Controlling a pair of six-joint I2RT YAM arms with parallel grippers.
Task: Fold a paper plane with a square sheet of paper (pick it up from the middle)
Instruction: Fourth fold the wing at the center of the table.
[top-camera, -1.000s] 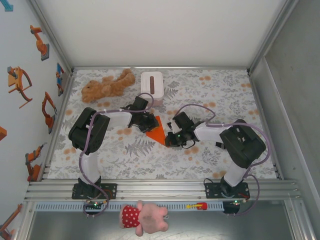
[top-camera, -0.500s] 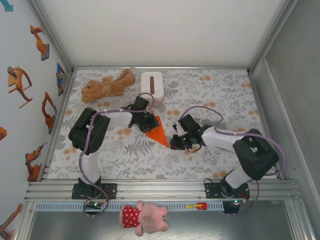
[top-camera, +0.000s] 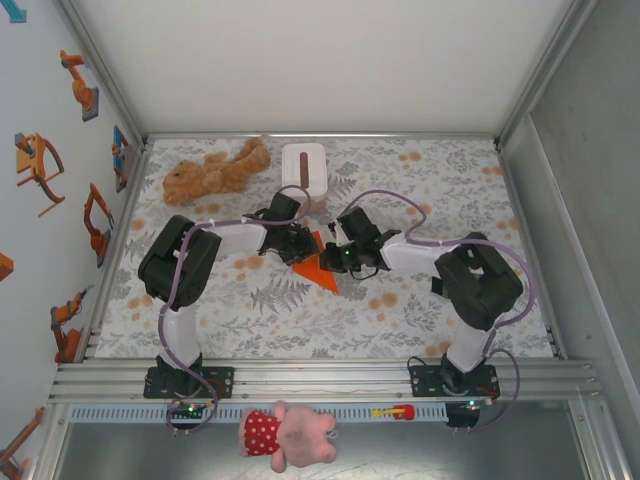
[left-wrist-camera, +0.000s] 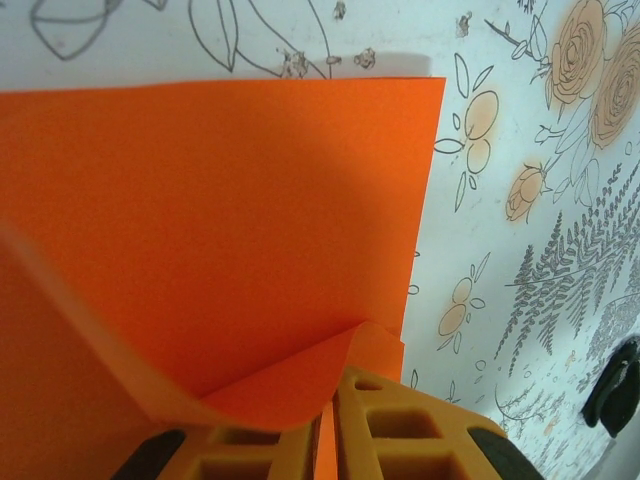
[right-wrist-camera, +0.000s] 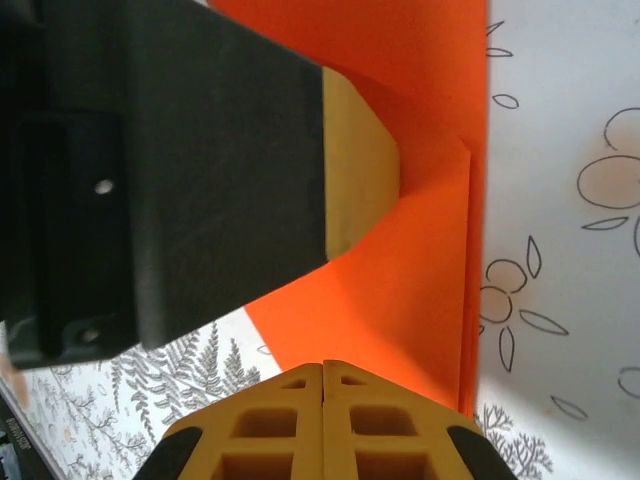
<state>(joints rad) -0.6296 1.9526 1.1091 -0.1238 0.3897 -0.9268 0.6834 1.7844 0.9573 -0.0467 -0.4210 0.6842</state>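
Holding: my left fingers (left-wrist-camera: 390, 432) are closed down narrow on a lifted flap of the orange paper sheet (left-wrist-camera: 220, 230). A sliver of orange shows in the slit between them.
Right fingers (right-wrist-camera: 265, 425): pressed fully together with nothing between them. The tips are at the right edge of the sheet, and I can't tell if they touch it.
Paper place: on the flowered surface (top-camera: 420, 190) around its middle, between my two wrists, in front of the white tissue box (top-camera: 304, 168) and apart from it.
Paper shape: partly folded. From overhead it reads as a pointed wedge, narrow end toward the near right.
Left wrist view: the straight far edge and one sharp corner lie flat on the surface. The near part curls up into the fingers.
Right wrist view: the left fingers' black housing and yellow tip come in from the left, the tip against the sheet. A layered edge runs down the sheet's right side.
Arms: both reach inward, wrists close together over the sheet.
Far left: a brown teddy bear (top-camera: 215, 170) lies beside the tissue box.
Near side: a pink plush toy in a red dotted dress (top-camera: 285, 435) lies off the surface, below the front rail (top-camera: 320, 380). A small red-and-yellow tool (top-camera: 393, 411) lies near my right base.
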